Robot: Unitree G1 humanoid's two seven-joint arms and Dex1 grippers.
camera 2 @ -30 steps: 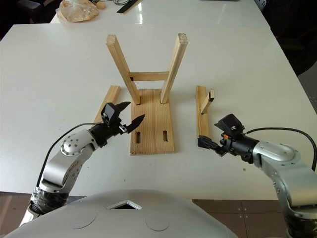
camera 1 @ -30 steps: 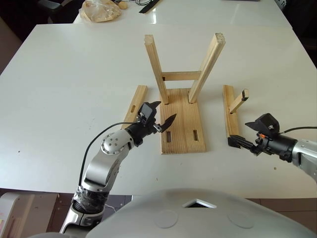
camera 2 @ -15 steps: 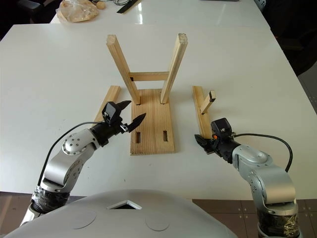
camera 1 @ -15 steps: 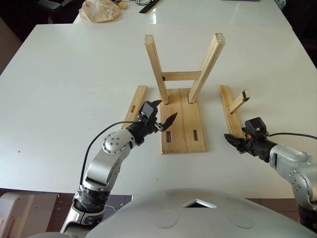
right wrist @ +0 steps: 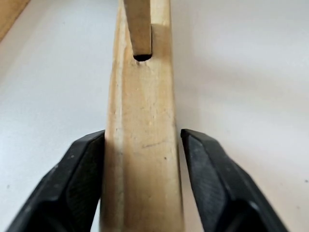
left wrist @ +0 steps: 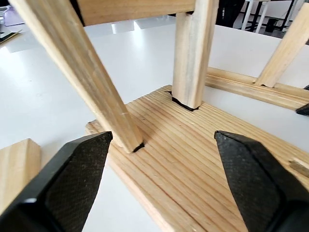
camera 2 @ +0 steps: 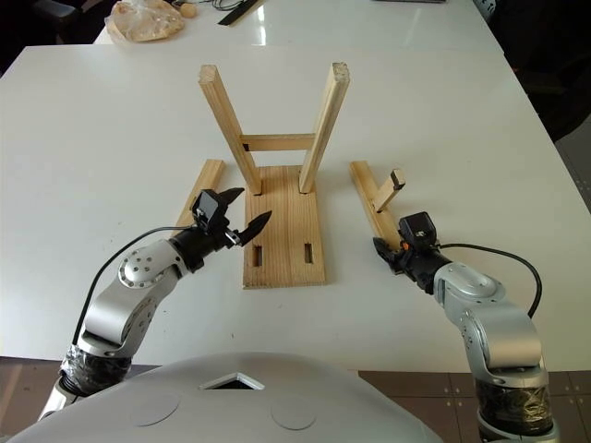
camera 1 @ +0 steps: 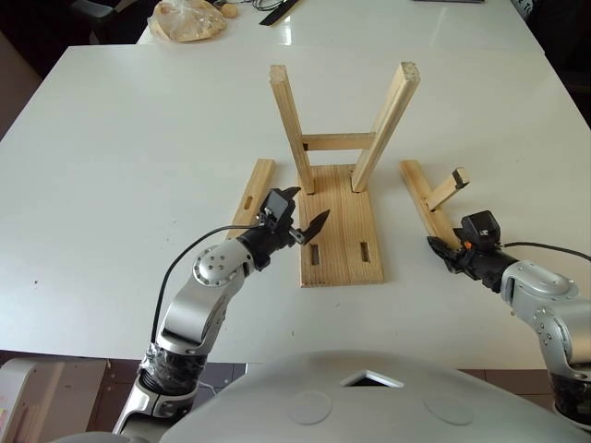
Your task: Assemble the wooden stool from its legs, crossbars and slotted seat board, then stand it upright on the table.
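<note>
At the near right of the table [camera 1: 120, 138], the right gripper [right wrist: 142, 134] is closed on the near end of a loose leg [camera 1: 420, 198], a pad pressed to each long side. That leg lies flat just beside the right of the seat board [camera 1: 340, 198], slanting away from it, with a short crossbar stub [camera 1: 447, 187] pegged into it farther along and sticking up. On the near left, the left gripper [camera 1: 308, 205] hovers with its claw spread wide and empty over the middle of the board's left edge.

The board lies flat, two empty slots [camera 1: 315, 252] at its near end. A second loose leg [camera 1: 251, 196] lies flat along its left edge. At the board's far end two legs [camera 1: 291, 129] stand seated in their slots, leaning apart and tied by a crossbar [camera 1: 337, 141]. Far back sits a crumpled bag [camera 1: 187, 18].

The parts look like light, dry, rigid softwood: they should not flex or crush, and bare wood ought to hold well between the pads. A hold at the very end will likely let the long leg swing; a hold nearer the middle, clear of the stub, looks steadier. The stub may sit loose in its hole, so tipping could drop it. The seated pair will probably rock if the board is bumped
</note>
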